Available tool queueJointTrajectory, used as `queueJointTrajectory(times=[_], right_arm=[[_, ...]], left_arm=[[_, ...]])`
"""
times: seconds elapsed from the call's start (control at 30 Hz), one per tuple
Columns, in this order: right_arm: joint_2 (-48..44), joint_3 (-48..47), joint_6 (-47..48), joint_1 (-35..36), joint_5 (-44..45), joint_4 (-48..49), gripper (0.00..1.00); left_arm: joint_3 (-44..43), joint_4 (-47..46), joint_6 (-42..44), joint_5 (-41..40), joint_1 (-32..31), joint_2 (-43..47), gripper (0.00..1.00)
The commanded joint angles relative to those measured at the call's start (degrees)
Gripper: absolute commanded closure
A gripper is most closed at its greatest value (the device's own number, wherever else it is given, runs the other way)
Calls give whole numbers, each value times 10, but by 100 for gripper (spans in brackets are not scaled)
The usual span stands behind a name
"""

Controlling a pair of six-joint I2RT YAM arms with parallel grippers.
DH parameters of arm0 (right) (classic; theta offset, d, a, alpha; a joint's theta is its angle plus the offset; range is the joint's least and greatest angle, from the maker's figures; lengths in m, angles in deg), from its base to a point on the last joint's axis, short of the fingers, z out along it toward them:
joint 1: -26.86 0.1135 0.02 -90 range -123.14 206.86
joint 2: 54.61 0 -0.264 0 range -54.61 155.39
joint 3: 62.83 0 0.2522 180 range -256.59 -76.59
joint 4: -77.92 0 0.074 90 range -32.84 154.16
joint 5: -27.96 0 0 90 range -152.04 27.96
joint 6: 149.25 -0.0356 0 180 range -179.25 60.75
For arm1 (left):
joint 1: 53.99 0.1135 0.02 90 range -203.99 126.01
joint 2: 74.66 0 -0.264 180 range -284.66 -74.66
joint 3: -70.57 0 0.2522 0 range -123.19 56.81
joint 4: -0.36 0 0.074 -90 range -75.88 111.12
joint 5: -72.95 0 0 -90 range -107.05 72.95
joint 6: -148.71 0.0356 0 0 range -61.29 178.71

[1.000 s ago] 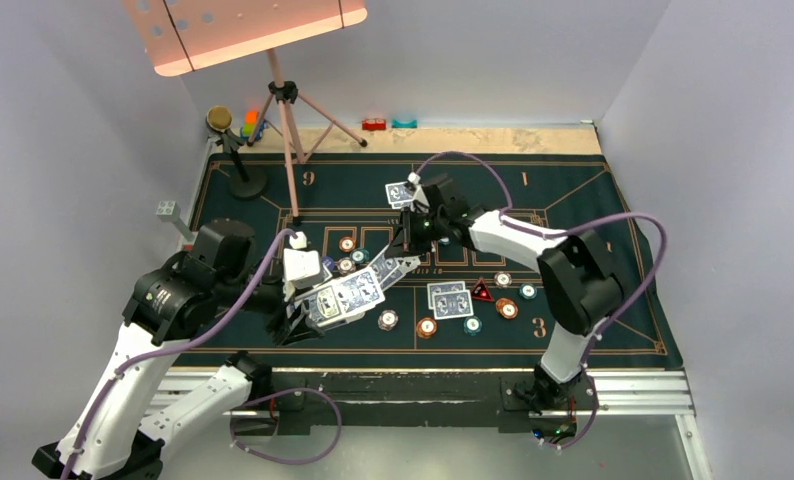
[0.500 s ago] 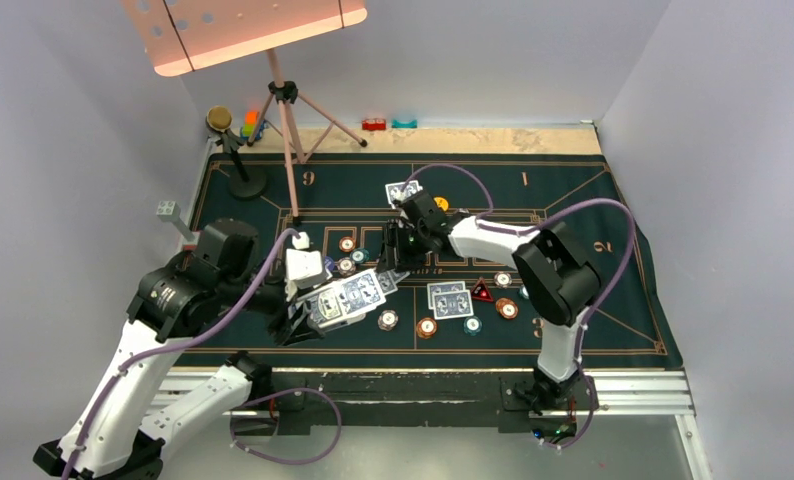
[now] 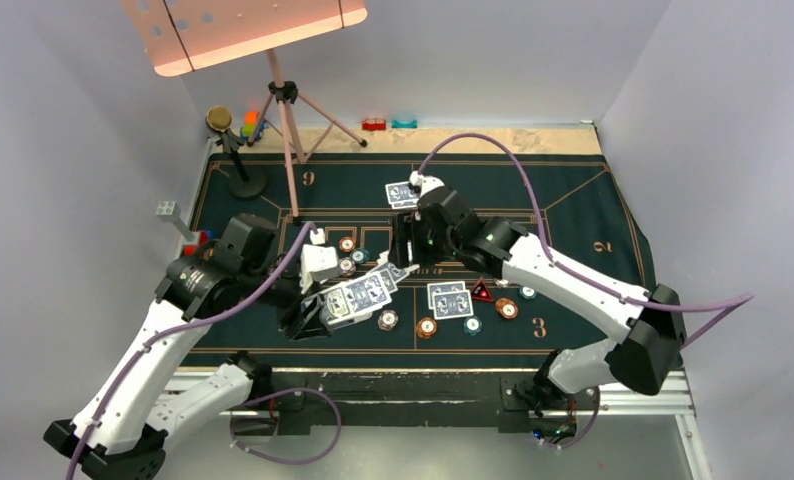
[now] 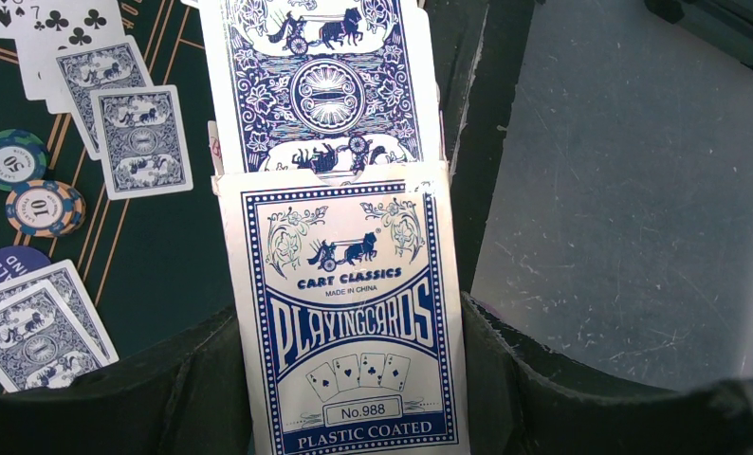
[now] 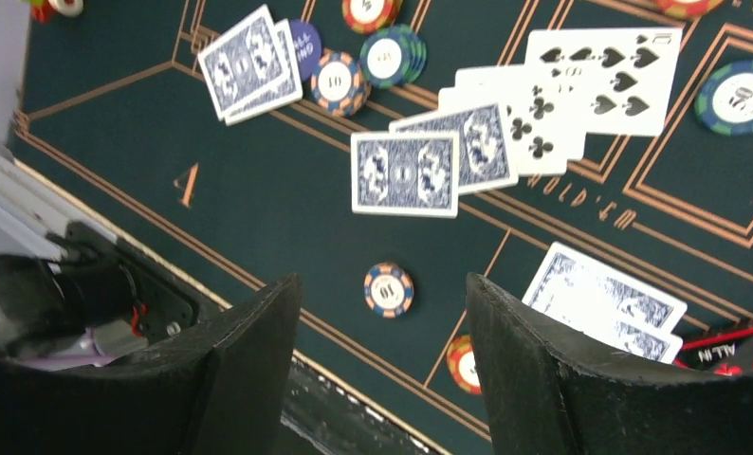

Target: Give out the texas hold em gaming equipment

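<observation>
Two sets of jaws are showing different states. The left jaws are clamping the lower half of a blue-and-white cardboard playing-card box (image 4: 349, 322), and blue-backed cards (image 4: 321, 85) are sticking out of its open top, over the near-left part of the mat. The right jaws are standing apart and gripping nothing, hanging just above the middle of the dark green printed mat (image 3: 573, 200) that is covering the bench.

Under them a row of cards is lying overlapped, with face-up black-suited cards (image 5: 605, 71) at one end and blue-backed face-down cards (image 5: 404, 172) at the other. Further out, face-down pairs are sitting at the seats. One pair (image 5: 251, 62) is partly covering a round blue disc (image 5: 303, 40), a second pair (image 5: 605, 299) is lying just beside the red triangular marker (image 5: 733, 353), and a third pair (image 3: 403, 193) is lying at the far side. Small round striped poker chips (image 5: 389, 289) are lying scattered singly and in small stacks between them.

Judging by this, the dealing is looking well along: three seats and the centre row are already holding cards, and chips and markers are out. Any further seats are probably waiting on cards and chips from the deck sitting in the left grip
</observation>
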Motion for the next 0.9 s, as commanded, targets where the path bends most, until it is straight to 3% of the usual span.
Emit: queueJointTrajectory(times=[0.0, 0.27, 0.53, 0.7, 0.87], right_arm=[[-28, 13, -14, 46, 68, -69, 33], [-40, -14, -51, 124, 99, -107, 34], [29, -78, -61, 188, 106, -118, 34], [25, -88, -73, 196, 124, -143, 35], [-30, -82, -75, 187, 179, -197, 33]], left_arm=[[2, -41, -1, 11, 2, -5, 100], [18, -63, 11, 7, 2, -19, 100], [24, -79, 27, 22, 1, -60, 100], [23, -78, 50, 38, -1, -76, 100], [38, -63, 138, 15, -6, -78, 100]])
